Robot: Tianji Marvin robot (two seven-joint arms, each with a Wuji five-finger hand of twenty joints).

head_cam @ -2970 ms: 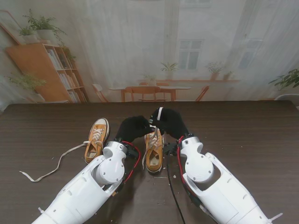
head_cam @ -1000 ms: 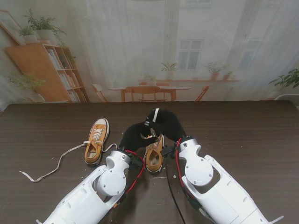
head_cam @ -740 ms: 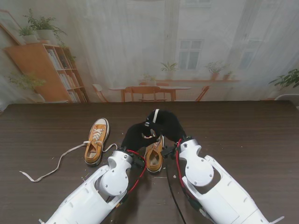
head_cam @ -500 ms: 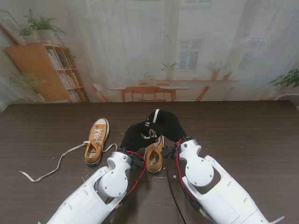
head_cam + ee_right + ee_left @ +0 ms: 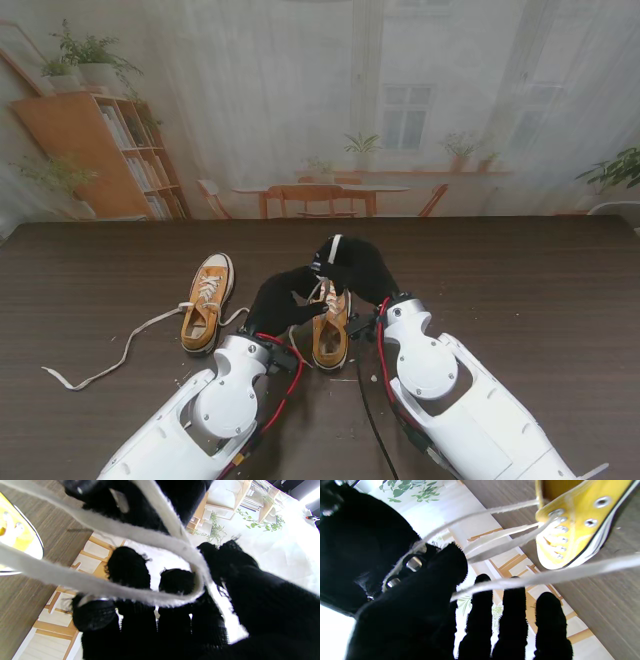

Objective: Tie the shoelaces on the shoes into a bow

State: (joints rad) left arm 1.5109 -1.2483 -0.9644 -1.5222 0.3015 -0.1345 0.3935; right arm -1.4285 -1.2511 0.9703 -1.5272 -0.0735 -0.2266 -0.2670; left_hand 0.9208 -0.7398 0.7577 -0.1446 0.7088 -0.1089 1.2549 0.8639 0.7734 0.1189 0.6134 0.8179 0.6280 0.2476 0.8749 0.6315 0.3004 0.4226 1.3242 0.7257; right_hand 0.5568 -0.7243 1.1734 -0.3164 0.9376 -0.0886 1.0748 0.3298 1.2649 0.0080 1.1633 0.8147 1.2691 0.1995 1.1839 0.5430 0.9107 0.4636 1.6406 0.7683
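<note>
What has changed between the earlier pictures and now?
The left hand drew back toward me and to the left, away from the right hand, uncovering more of the near shoe. The right hand stayed raised, holding a lace loop. The far shoe did not move.

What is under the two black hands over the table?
A yellow shoe lies under the left hand and right hand, its white lace looped around the right fingers. Its toe is covered.

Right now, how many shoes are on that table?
2. One shoe lies to the left, its lace trailing loose across the table. The other shoe sits in the middle, partly hidden by the left robot hand and right robot hand.
</note>
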